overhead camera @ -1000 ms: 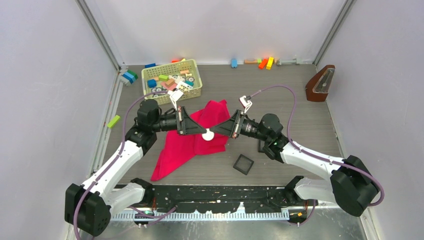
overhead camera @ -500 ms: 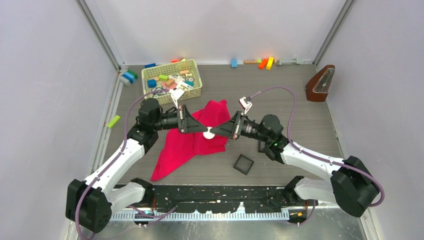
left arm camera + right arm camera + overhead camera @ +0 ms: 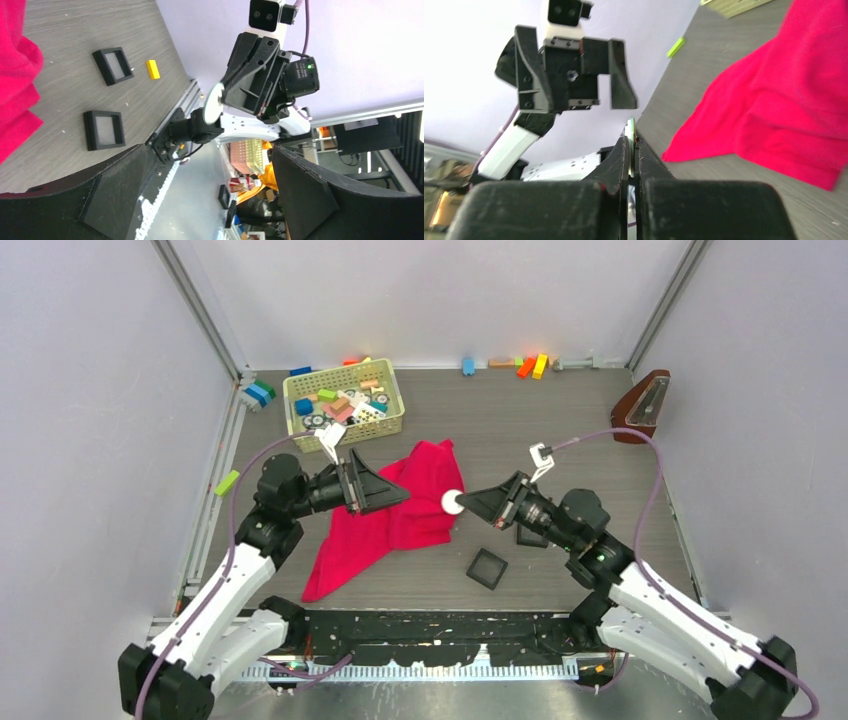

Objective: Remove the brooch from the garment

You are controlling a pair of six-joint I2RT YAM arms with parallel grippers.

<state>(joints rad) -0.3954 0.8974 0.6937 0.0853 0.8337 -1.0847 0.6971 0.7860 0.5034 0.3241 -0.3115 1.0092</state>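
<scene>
The garment [image 3: 400, 512] is a crimson-pink cloth lying crumpled on the table between the arms, also seen in the right wrist view [image 3: 784, 100]. My right gripper [image 3: 468, 503] is shut on the brooch [image 3: 452, 502], a small pale disc held in the air just off the cloth's right edge. In the right wrist view the brooch [image 3: 631, 134] shows edge-on between the pinched jaws of that gripper [image 3: 631, 146]. My left gripper [image 3: 398, 494] hovers over the cloth, open and holding nothing. From the left wrist view its gripper [image 3: 210, 160] gapes wide, facing the brooch [image 3: 216, 100].
Two black square trays [image 3: 487, 568] [image 3: 530, 536] lie near the right arm. A yellow-green basket [image 3: 343, 402] of toy blocks stands at the back left. A brown metronome [image 3: 641, 407] is at the back right, loose blocks [image 3: 530, 365] along the back wall, a green block [image 3: 227, 482] left.
The left gripper opened. The right gripper moved right with the brooch, away from the cloth, and the two grippers now stand apart.
</scene>
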